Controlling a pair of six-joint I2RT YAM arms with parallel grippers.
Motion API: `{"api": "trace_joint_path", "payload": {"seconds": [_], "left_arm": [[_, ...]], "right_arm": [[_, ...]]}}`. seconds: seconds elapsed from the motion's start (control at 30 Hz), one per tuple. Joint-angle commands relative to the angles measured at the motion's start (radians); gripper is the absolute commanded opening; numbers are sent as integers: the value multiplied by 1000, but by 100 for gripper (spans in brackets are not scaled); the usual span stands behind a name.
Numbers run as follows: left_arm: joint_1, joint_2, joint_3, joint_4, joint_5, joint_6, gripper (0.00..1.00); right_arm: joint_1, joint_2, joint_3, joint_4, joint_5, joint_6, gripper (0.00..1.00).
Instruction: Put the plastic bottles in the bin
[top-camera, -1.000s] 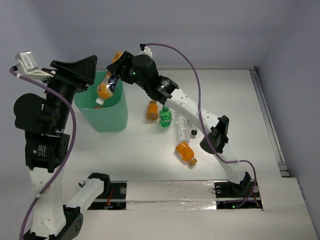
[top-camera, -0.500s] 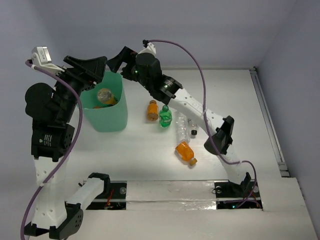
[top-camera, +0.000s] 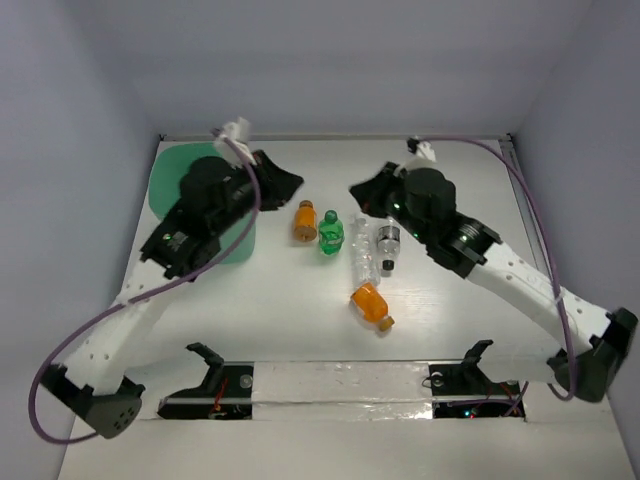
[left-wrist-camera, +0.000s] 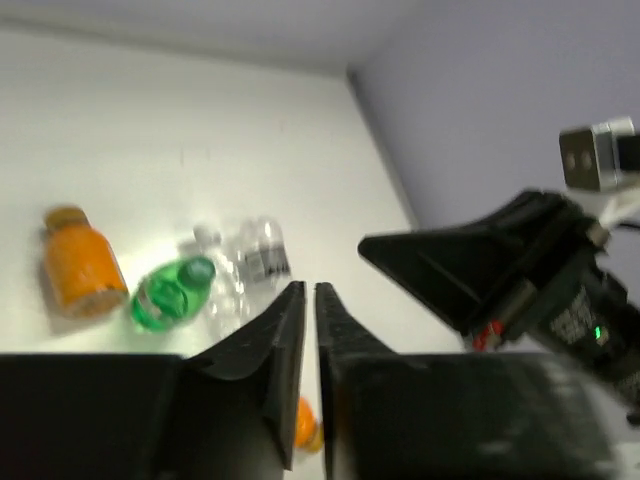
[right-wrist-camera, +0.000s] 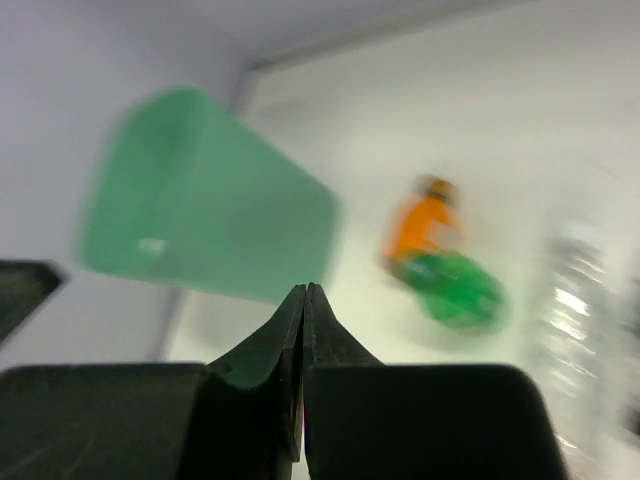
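The bin (top-camera: 163, 185) sits in the far left corner of the counter (top-camera: 270, 310). The left arm (top-camera: 195, 215) hangs over most of it, so from here I cannot see inside. Only the bin's left rim and a strip of its near right wall show.

The left fingers (left-wrist-camera: 299, 300) reach past the bin's right wall, close to the far edge and above the counter. They are almost together, with only a thin slit between them and nothing in it. The right fingers (right-wrist-camera: 299, 305) point back at them from the right half of the counter, tip facing tip and well apart. They are pressed flat together and hold nothing.

Five bottles are out on the counter, around its middle, all to the right of the bin and clear of both arms. An orange bottle (top-camera: 304, 221) is the nearest to the bin, with the green bottle (top-camera: 331, 233) just beside it on the right. Next comes a clear bottle (top-camera: 362, 256) lying lengthwise. The clear bottle with a dark label band (top-camera: 388, 240) is close against its right side, under the right arm's wrist. A second orange bottle (top-camera: 371, 305) lies on its side apart from these, toward the near edge, with its cap aimed at the near right corner.

The right wrist view is smeared, but it shows the bin, the orange bottle and the green one ahead of the fingertips.
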Motion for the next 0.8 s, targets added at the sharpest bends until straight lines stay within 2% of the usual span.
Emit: {"api": "trace_joint_path", "payload": {"seconds": [0.0, 0.03, 0.07, 0.13, 0.17, 0.2, 0.23, 0.27, 0.33, 0.43, 0.6, 0.77], "left_arm": [[-119, 53, -85, 7, -160, 34, 11], [-148, 68, -102, 18, -174, 32, 19], [-148, 87, -115, 19, -171, 31, 38], [-174, 156, -132, 21, -171, 34, 56], [-194, 180, -132, 19, -175, 37, 69], [-194, 231, -127, 21, -181, 40, 74], [-206, 259, -122, 21, -193, 49, 77], [-207, 282, -116, 21, -201, 54, 82], [-207, 352, -89, 7, -212, 68, 85], [-207, 424, -56, 7, -233, 84, 87], [-207, 533, 8, 4, -261, 114, 89], [-207, 602, 57, 6, -292, 124, 85]], "right_arm": [[-155, -132, -285, -49, -86, 8, 0], [-186, -191, -325, -72, -87, 1, 0], [-240, -212, -386, -101, -102, -13, 0], [-277, -221, -416, -142, -112, -39, 8], [-286, -218, -424, -175, -98, -42, 16], [-286, -212, -436, -186, -92, -49, 26], [-297, -204, -439, -198, -84, -49, 49], [-297, -192, -445, -209, -83, -47, 60], [-297, -192, -462, -215, -133, -76, 78], [-297, -206, -473, -258, -219, -130, 88], [-297, -258, -537, -316, -377, -188, 94], [-297, -272, -606, -304, -441, -188, 97]]}}
